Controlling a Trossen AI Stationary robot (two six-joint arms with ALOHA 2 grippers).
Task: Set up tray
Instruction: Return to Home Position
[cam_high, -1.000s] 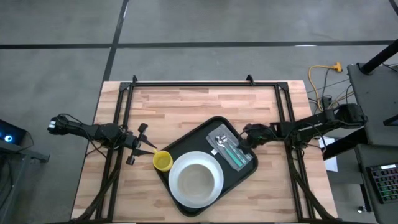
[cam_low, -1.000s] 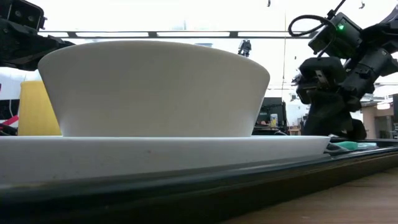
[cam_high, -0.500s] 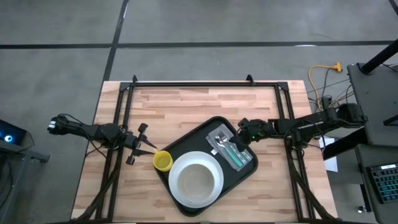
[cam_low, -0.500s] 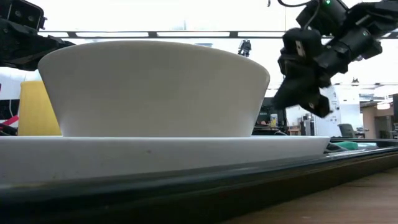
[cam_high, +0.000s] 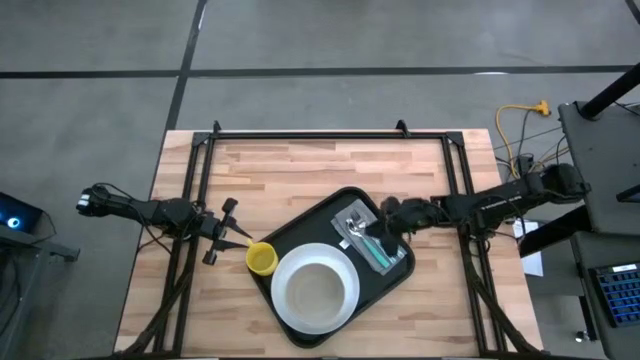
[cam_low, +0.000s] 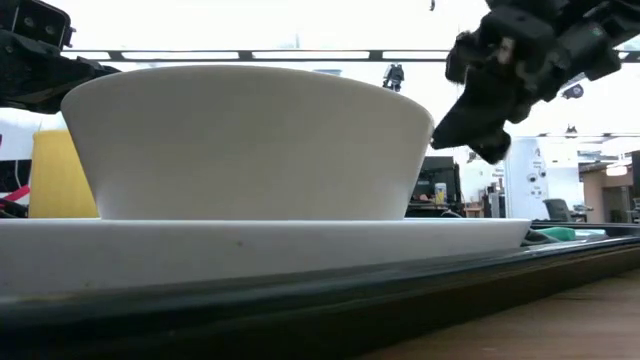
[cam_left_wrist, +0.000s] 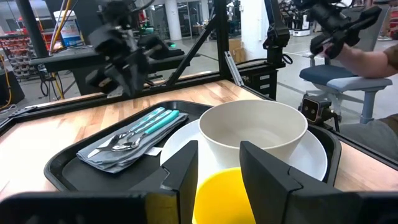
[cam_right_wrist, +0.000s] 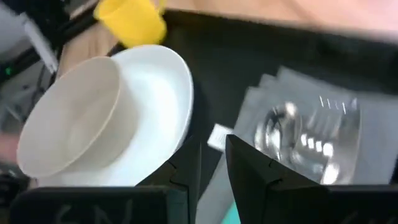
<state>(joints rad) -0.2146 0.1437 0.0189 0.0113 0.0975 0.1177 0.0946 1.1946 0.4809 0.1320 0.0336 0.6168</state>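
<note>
The black tray (cam_high: 320, 215) (cam_left_wrist: 56, 171) lies slantwise on the wooden table. On it rests a white plate (cam_high: 347, 262) with a white bowl (cam_high: 315, 290) (cam_left_wrist: 252, 127) standing in it. A grey napkin bearing teal-handled cutlery (cam_high: 362, 240) (cam_right_wrist: 305, 137) lies in the tray's right part. A yellow cup (cam_high: 262, 259) (cam_left_wrist: 224, 196) stands at the tray's left corner. My left gripper (cam_high: 240, 240) (cam_left_wrist: 219, 155) is open just left of the cup, which shows in the gap between its fingers. My right gripper (cam_high: 375, 230) (cam_low: 470, 135) (cam_right_wrist: 213, 168) hovers, open by a narrow gap, above the napkin. My left gripper comes level from the table's left at the yellow cup's left side (cam_left_wrist: 221, 180). It does not touch the cup.
Black frame rails (cam_high: 300, 133) run along the table's far edge and down both sides. Bare wood lies on the far half of the table (cam_high: 300, 170). A person's sleeve (cam_left_wrist: 373, 59) shows in the room beyond the table.
My right gripper has risen from beside the napkin at tray level to well above it, and has shifted a little toward the table's left, over the cutlery. The napkin and cutlery have stayed in the tray.
</note>
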